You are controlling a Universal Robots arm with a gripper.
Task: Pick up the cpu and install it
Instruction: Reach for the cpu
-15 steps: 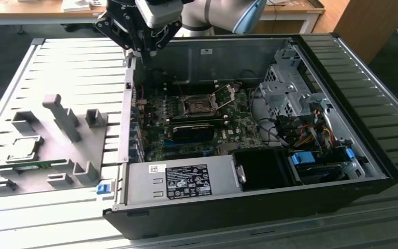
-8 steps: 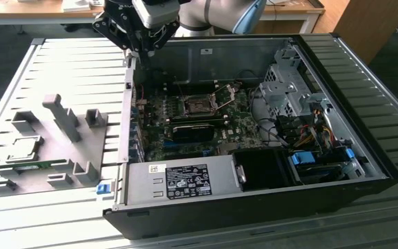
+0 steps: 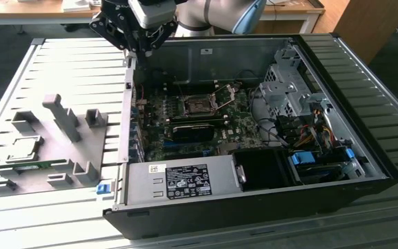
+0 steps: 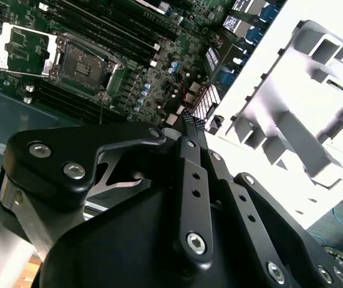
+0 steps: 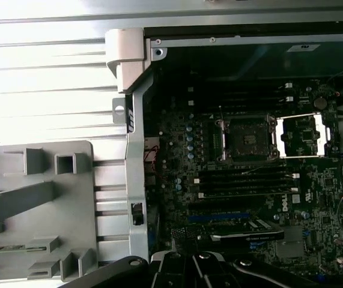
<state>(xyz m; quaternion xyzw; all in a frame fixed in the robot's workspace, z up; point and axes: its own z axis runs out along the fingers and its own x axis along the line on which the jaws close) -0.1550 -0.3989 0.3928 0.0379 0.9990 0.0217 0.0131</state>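
**Cpu flat in tray, claw at case corner**

The square cpu (image 3: 25, 147) lies flat in a pocket of the grey tray (image 3: 105, 151), left of the open case (image 3: 254, 210). The gripper (image 3: 147, 51) hangs above the case's far-left corner, pressed together and holding nothing.

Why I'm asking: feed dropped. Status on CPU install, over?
End effector shut, empty, over edge of black computer case. Small silvery square cpu sits in grey tray. Metal-framed socket open, unobstructed.

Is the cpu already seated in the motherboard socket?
No: in the first wrist view the socket shows a dark, bare centre, with its metal frame swung open beside it.
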